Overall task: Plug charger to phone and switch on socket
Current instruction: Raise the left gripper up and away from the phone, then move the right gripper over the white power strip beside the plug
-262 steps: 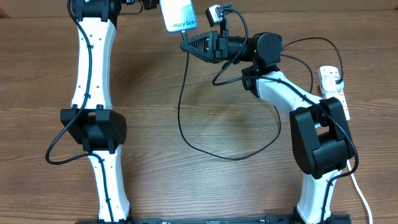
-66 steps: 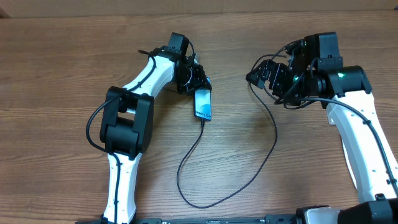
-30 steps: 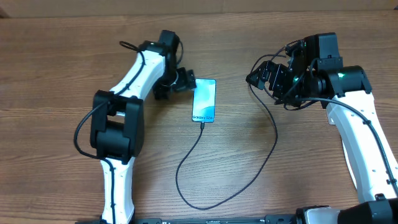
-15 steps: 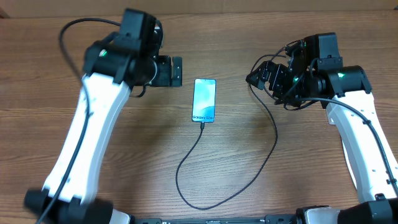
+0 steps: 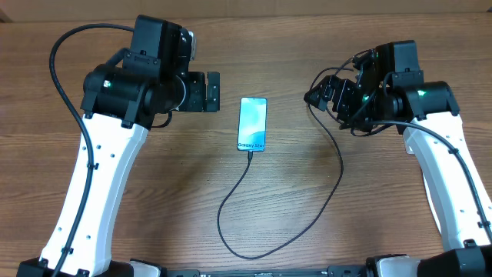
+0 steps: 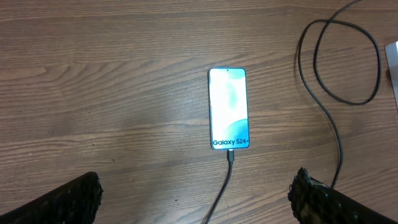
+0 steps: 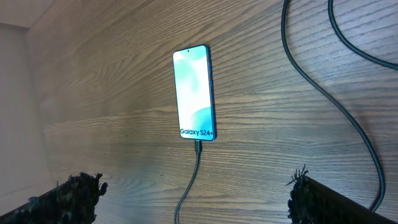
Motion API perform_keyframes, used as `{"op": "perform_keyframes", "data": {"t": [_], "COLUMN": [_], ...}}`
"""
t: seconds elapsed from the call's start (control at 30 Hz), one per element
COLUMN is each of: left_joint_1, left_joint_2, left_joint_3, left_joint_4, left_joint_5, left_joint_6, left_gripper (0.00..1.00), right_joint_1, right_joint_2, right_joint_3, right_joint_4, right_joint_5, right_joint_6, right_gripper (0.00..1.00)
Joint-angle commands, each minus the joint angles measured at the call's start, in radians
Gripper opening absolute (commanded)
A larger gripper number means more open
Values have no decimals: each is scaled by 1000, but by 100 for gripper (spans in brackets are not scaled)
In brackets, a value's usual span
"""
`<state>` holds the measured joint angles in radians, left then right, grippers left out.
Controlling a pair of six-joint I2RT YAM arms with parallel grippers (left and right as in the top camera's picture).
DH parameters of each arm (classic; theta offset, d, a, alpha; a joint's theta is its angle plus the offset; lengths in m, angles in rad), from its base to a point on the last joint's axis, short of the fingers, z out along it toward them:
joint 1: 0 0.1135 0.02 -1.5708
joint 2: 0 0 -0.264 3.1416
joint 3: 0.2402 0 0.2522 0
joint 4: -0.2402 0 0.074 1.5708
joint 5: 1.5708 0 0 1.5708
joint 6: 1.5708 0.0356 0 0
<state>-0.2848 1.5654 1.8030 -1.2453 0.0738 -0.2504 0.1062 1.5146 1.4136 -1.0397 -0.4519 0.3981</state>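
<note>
Pressing the unseen socket's switch squarely is advised; charger [image 6: 231, 157] sits in phone [image 5: 253, 125]; left gripper [image 6: 196, 196] and right gripper [image 7: 193, 190] gape empty.

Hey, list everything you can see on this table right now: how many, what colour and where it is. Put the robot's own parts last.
phone: one, light blue screen with a dark edge, flat mid-table between the arms.
charger cable: one, black, tip at the phone's bottom edge, looping toward the front, then up under the right arm.
pale thing: one, whitish, cut off at the left wrist view's right edge; cannot tell what it is.
table: one, brown wood.
left arm, right arm: two, white and black.
left gripper: open, empty, left of the phone.
right gripper: open, empty, right of the phone.
</note>
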Motion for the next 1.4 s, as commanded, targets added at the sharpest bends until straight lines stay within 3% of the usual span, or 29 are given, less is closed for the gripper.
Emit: {"op": "perform_keyframes", "data": {"t": [0.0,0.37,0.7,0.87,1.37], "left_joint_1": [3,3,3,3,3], "left_joint_2": [11,11,11,11,11], "left_joint_3": [6,6,6,6,6], "left_joint_4": [-1,-1,-1,-1,-1], "left_joint_5": [-11,-11,-11,-10,-11], "left_joint_6": [26,26,26,26,26], "left_gripper": [100,100,100,100,100], "right_joint_1": [5,-97,-457,-569,-601], "right_joint_2": [-20,-20,-15,17,260], "right_joint_3": [8,8,8,8,8], "right_joint_4": [18,57,134,211,238], "right_joint_5": [8,89,103,104,146], "right_joint_6": [-19,-68,-119,-128,-176], "right_gripper": [100,100,100,100,100]}}
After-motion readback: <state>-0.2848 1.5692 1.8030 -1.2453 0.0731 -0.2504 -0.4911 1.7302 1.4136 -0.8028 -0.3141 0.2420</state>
